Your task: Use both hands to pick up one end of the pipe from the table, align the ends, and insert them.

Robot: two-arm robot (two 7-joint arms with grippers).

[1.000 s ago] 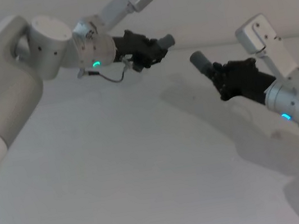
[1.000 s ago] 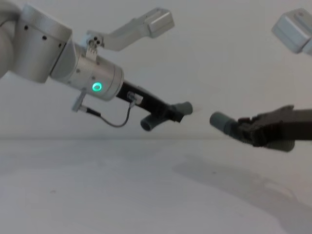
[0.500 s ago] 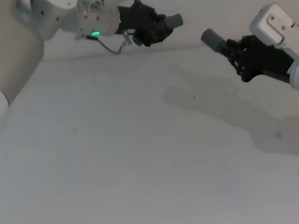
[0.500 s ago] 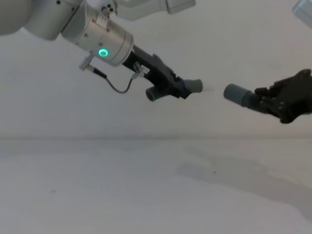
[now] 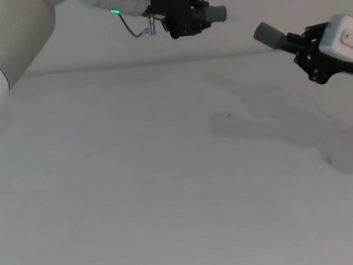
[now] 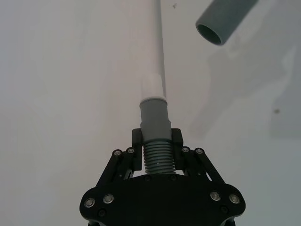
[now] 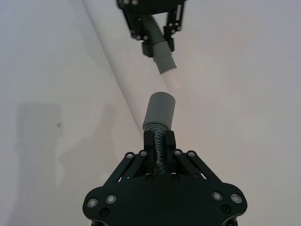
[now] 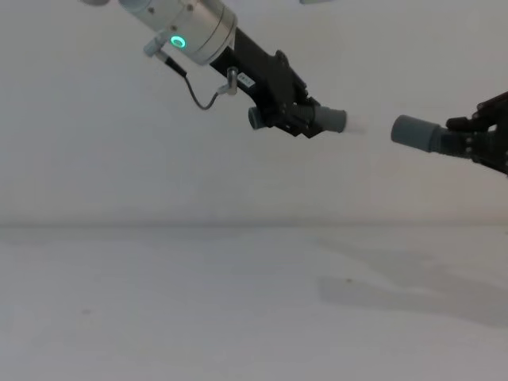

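Left gripper [image 6: 156, 141] clamps the elbow [image 6: 155, 120], right gripper [image 7: 159, 142] the hose [image 7: 157, 131], both clear of the table [image 5: 140, 199]; pale tip [image 6: 153, 87] faces cuff [image 7: 159, 109], near but apart; alignment and insertion remain.

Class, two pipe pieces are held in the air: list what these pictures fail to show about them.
Hose: its far length, right wrist view, hidden behind the right gripper.
Elbow: its bend, left wrist view, hidden under the left gripper.
Right gripper, chest view: cut off by the right edge.
Elbow's whitish tip, chest view: faint against the pale wall.
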